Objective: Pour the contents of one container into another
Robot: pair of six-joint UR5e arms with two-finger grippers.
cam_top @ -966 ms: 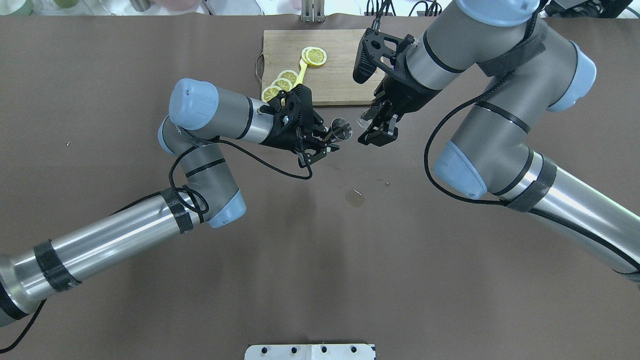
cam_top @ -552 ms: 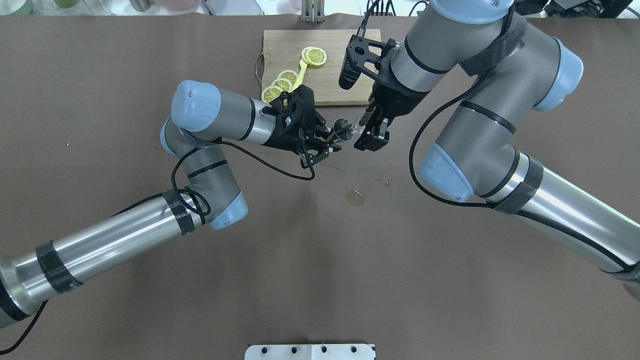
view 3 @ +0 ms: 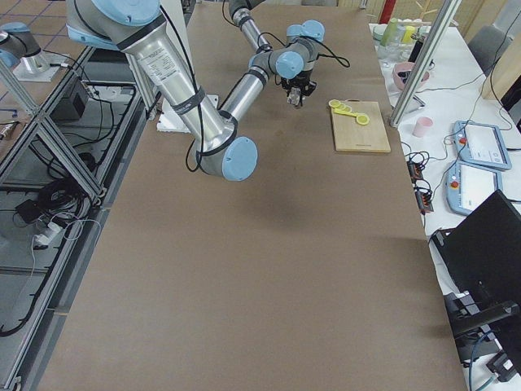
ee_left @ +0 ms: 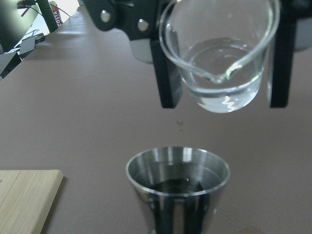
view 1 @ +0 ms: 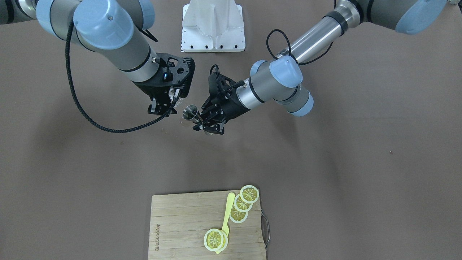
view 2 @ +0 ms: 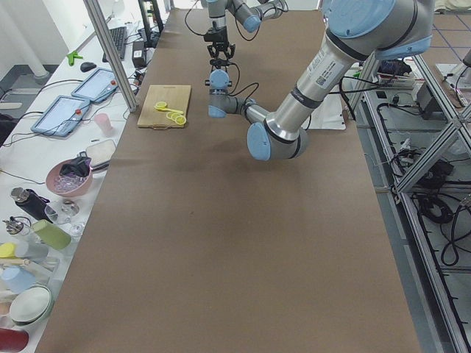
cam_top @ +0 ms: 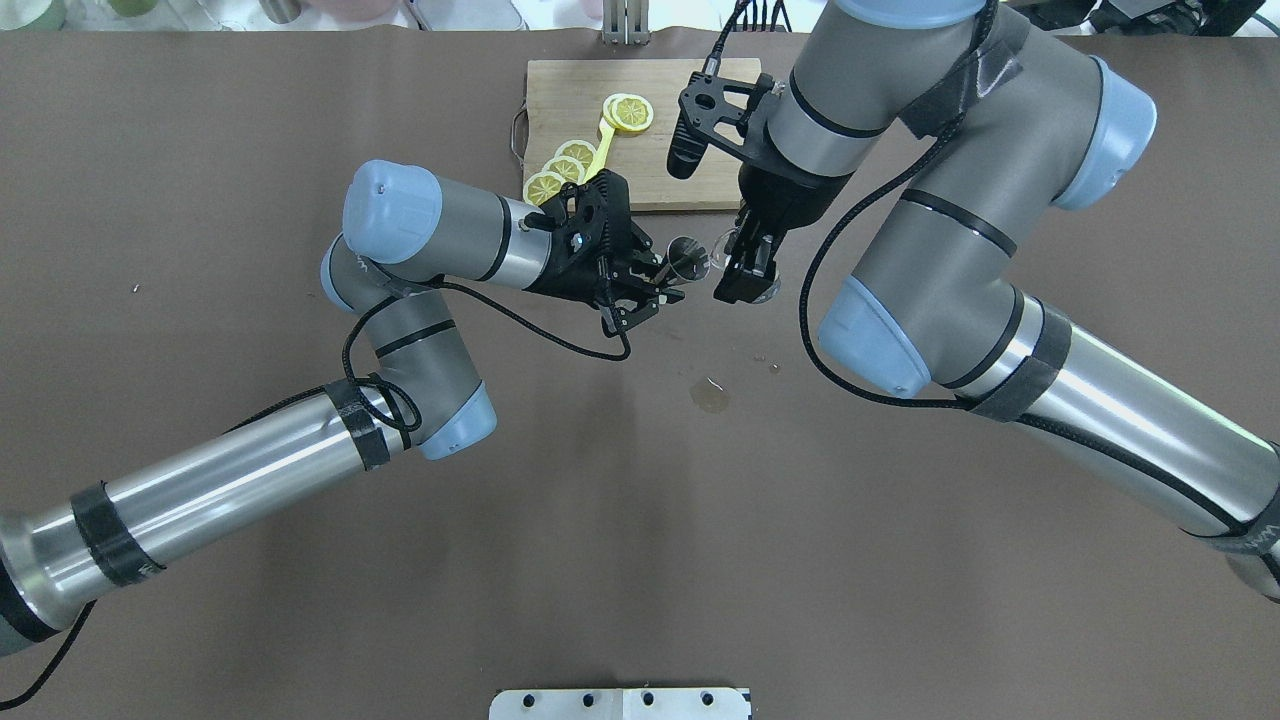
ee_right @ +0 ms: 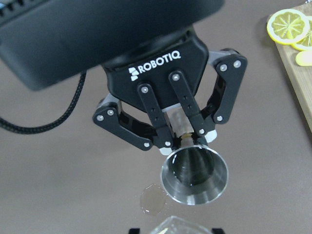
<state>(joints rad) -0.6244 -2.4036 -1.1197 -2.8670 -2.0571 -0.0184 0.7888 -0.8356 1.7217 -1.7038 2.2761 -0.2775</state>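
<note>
two clamped grips: left end effector (ee_right: 187,139) around jigger (ee_left: 178,181), right end effector (ee_left: 223,83) around beaker (ee_left: 219,44)

My left arm (cam_top: 220,480) and right arm (cam_top: 1130,430): silver-grey tubes, pale-blue joint caps (cam_top: 390,210), black cables (cam_top: 530,325) — left gripper (ee_right: 187,140) stamped ROBOTIQ.

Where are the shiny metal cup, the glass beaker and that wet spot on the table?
metal cup (ee_left: 178,202), left wrist view, on its outer wall below the rim.
glass beaker (ee_left: 219,53), left wrist view, on its clear side wall.
wet spot (cam_top: 709,397), overhead view, at its centre.
</note>
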